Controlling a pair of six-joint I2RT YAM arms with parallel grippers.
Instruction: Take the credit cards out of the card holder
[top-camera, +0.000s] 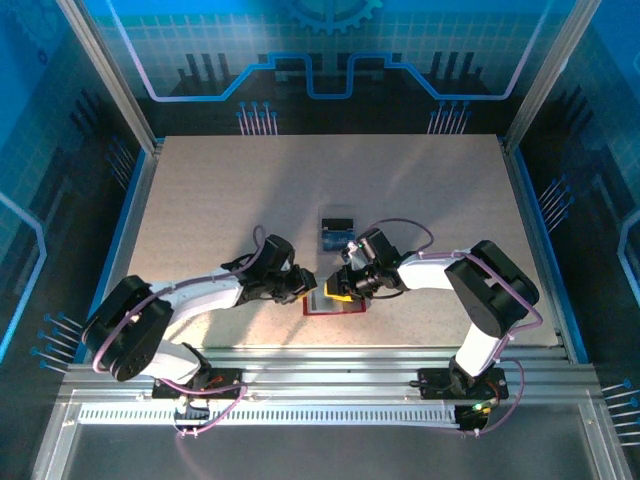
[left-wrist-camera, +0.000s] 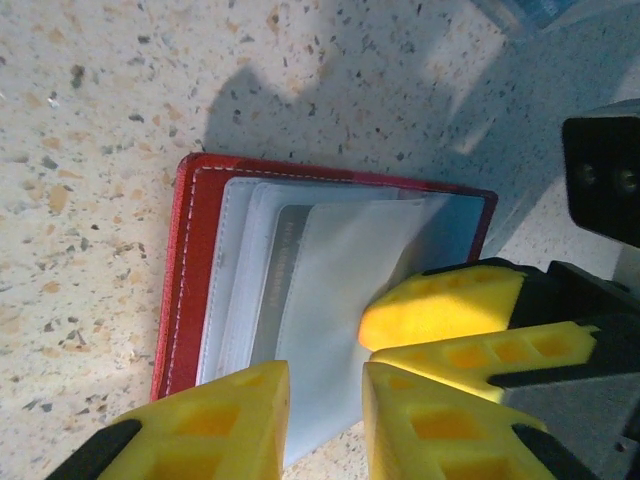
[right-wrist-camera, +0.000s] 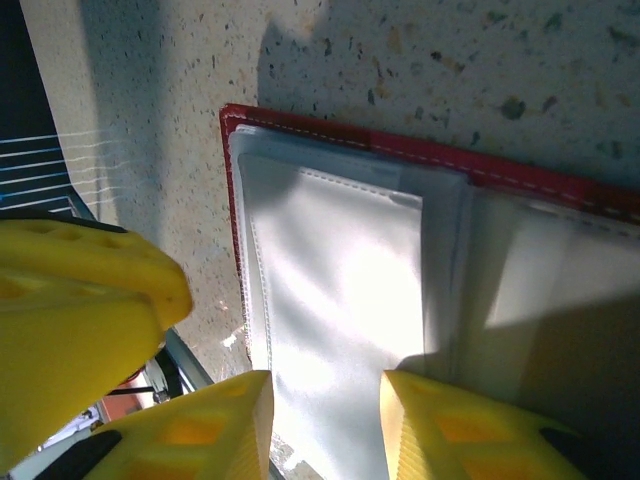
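Note:
The red card holder (top-camera: 335, 305) lies open on the table between my two grippers, its pale grey pockets (left-wrist-camera: 330, 290) facing up. A greyish card edge (left-wrist-camera: 283, 270) shows inside one pocket. A clear plastic box with something black and blue in it stands on the table just behind the holder. My left gripper (left-wrist-camera: 325, 380) hovers over the holder's left edge, jaws a little apart with nothing between them. My right gripper (right-wrist-camera: 325, 390) is open over the pale pocket sheet (right-wrist-camera: 340, 280), and its fingers (left-wrist-camera: 440, 305) almost touch the left gripper's.
The speckled tabletop (top-camera: 200, 200) stretches wide behind and to both sides. Blue enclosure walls (top-camera: 120, 100) ring it. A slotted metal rail (top-camera: 330, 360) runs along the near edge, just below the holder.

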